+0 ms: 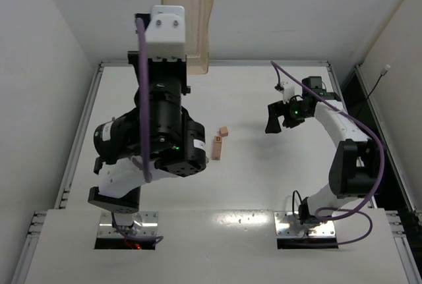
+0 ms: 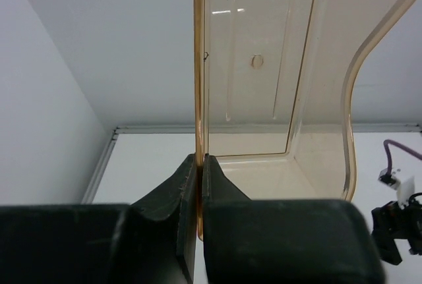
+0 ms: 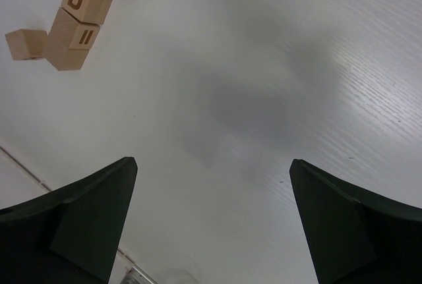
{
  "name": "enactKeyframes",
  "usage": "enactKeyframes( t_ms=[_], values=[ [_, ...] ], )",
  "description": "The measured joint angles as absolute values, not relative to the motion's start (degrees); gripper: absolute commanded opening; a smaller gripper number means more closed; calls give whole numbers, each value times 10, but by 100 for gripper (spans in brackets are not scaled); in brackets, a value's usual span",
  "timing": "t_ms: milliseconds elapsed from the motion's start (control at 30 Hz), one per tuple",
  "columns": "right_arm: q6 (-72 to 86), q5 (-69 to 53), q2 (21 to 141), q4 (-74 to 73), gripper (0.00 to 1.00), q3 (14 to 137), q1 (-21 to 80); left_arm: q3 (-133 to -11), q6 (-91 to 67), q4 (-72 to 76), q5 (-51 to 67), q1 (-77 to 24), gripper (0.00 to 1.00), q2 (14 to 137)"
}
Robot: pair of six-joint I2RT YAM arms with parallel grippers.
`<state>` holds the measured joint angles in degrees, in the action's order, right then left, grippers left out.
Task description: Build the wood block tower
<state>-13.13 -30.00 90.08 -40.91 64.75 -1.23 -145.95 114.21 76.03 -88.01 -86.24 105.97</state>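
Observation:
A short stack of light-tan wooden cubes (image 1: pixel 217 147) stands mid-table, with a loose cube (image 1: pixel 224 131) just behind it. In the right wrist view the stack shows as a cube marked D (image 3: pixel 84 0) joined to a cube marked II (image 3: pixel 71 37), with loose cubes (image 3: pixel 25 43) beside them. My right gripper (image 1: pixel 273 119) is open and empty, hovering right of the cubes; it also shows in its wrist view (image 3: pixel 211 162). My left gripper (image 2: pixel 199 165) is shut on the rim of a translucent tan tray (image 2: pixel 264 66), held tilted up in the air.
The tray (image 1: pixel 194 7) hangs over the table's far edge at upper left. The bulky left arm (image 1: pixel 158 132) stands close left of the cubes. Metal rails border the white table (image 1: pixel 264 185). A wall rises at the left.

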Motion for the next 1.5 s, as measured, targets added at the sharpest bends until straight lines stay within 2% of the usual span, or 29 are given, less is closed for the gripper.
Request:
enactKeyframes(
  t_ms=[300, 400, 467, 600, 667, 767, 833, 867, 1000, 1100, 1300, 1500],
  values=[
    [-131, -295, 901, -410, 100, 647, -12, -1501, 1142, 770, -878, -862, 0, 1068],
    [-131, -291, 901, -410, 100, 647, -12, -1465, 1142, 771, -877, -861, 0, 1057],
    [-131, -291, 901, -410, 100, 647, -12, -1400, 1141, 766, -877, -858, 0, 1032],
    [-131, -291, 901, -410, 100, 647, -12, -1345, 1061, 594, -883, -854, 0, 988],
    [-131, -291, 901, -410, 100, 647, -12, -1383, 1040, 491, -884, -854, 0, 982],
    [-132, -292, 901, -410, 100, 647, -12, -1472, 1040, 426, -878, -854, 0, 985],
    [-132, -292, 901, -410, 100, 647, -12, -1447, 1015, 411, -876, -853, 0, 942],
    [-132, -292, 901, -410, 100, 647, -12, -1443, 1012, 414, -880, -853, 0, 924],
    [-132, -292, 909, -410, 100, 647, -9, -1626, 1018, 452, -874, -853, 2, 962],
    [-133, -292, 917, -411, 100, 647, -6, -1676, 1047, 533, -872, -852, 2, 974],
    [-133, -291, 919, -412, 100, 647, -2, -1690, 1108, 697, -866, -852, 1, 995],
    [-133, -291, 919, -412, 100, 647, -2, -1646, 1129, 760, -866, -852, 0, 1051]
  ],
)
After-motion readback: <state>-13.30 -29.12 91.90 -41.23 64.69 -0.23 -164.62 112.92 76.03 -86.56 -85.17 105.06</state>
